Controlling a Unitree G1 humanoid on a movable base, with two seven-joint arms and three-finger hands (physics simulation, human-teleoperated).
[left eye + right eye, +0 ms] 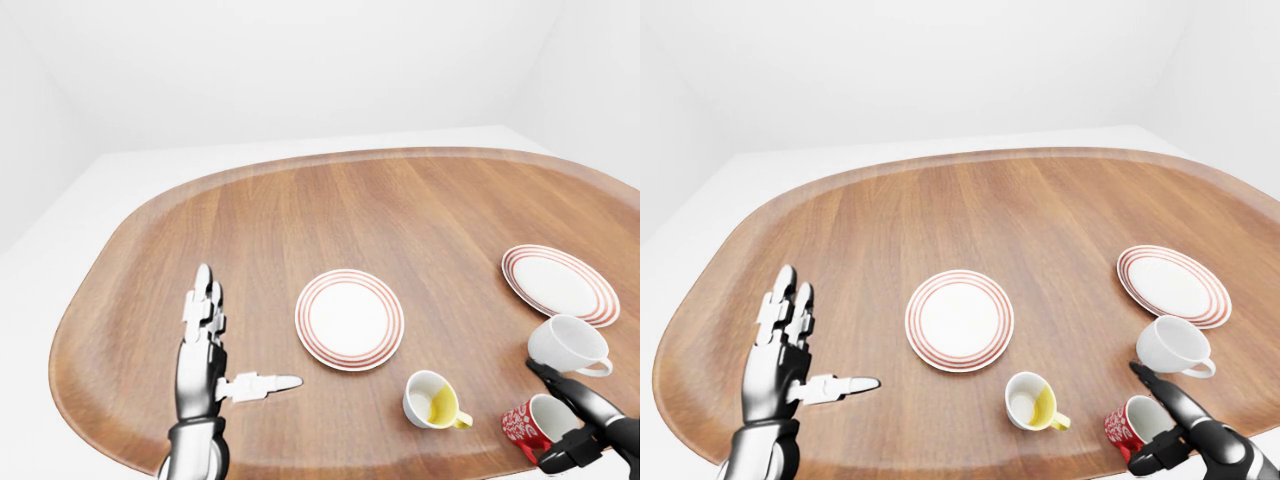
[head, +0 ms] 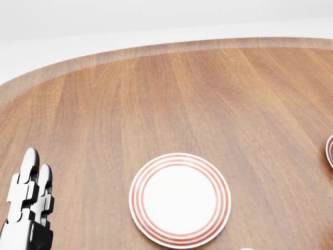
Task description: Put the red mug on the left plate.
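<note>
**Ana:** While your right hand (image 1: 1155, 425) sits at the red mug (image 1: 1127, 428), the job is only just starting. The mug lies on its side on the table (image 1: 330, 220), at the bottom right of the right-eye view. It has not gone up yet, I think.

**Ben:** Is your hand holding it?

**Ana:** Your dark fingers (image 1: 570, 385) stand round it, one over the top and one under. I cannot tell if they squeeze it. Your left hand (image 1: 205, 345) is wide open, flat, holding nothing, well apart from the mug.

**Ben:** Where does the mug go?

**Ana:** On the left plate (image 1: 349, 319), the one with red rings in the middle of the table. Nothing is on it now. You must lift the mug, carry it left past the yellow cup (image 1: 432, 400), and set it down there.

**Ben:** What does the mug look like?

**Ana:** It is red with little white marks. Its open mouth is white inside and faces up and right. A white cup (image 1: 565, 345) lies just beside it, and the right plate (image 1: 560, 283) is past that.
</note>
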